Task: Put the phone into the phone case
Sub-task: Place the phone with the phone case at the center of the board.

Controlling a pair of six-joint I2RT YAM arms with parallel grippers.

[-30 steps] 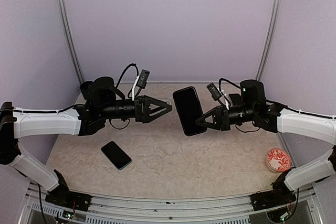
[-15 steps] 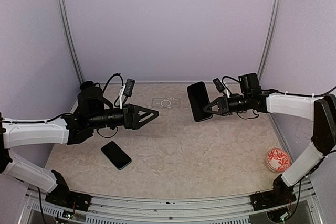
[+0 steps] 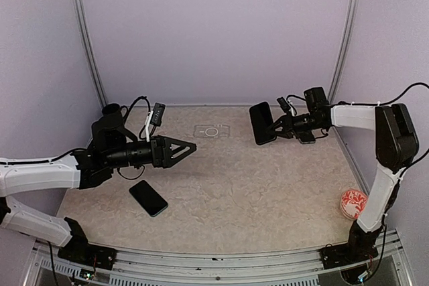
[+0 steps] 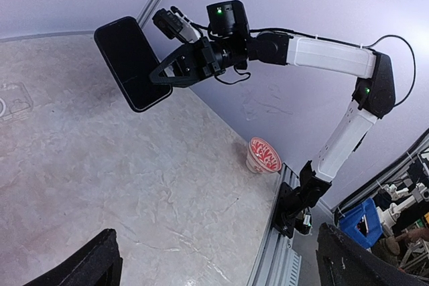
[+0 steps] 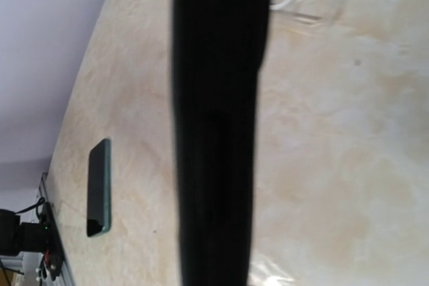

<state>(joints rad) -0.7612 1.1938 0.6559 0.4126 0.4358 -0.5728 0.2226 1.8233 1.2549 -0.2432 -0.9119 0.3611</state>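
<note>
Inspecting my right gripper [image 3: 273, 127] first, I find its jaws drawn together and clamped on the black slab-shaped smartphone [image 3: 261, 122], gripped by one edge. The handset is held in the air above the far right part of the beige marbled tabletop [image 3: 255, 185], tilted, with its broad dark face turned toward my left arm. From my right wrist camera it appears only as a dark, blurred band [image 5: 214, 125] running down the middle of the view, so the contact points cannot be confirmed there. My left gripper [image 3: 192, 145] hangs above the left centre of the table with its jaws spread wide and nothing between them. The two fingers [image 4: 90, 266] sit at the bottom corners of the left wrist view, well apart. The clear rectangular plastic phone case [image 3: 212, 131] lies flat on the table near the back wall, between my two grippers and apart from both. It is to the left of the held handset and not touching it. A second dark smartphone [image 3: 148, 197] lies flat on the near left part of the table, below my left arm. A round red-and-white patterned dish [image 3: 354, 203] stands near the right edge, well apart from the case.
</note>
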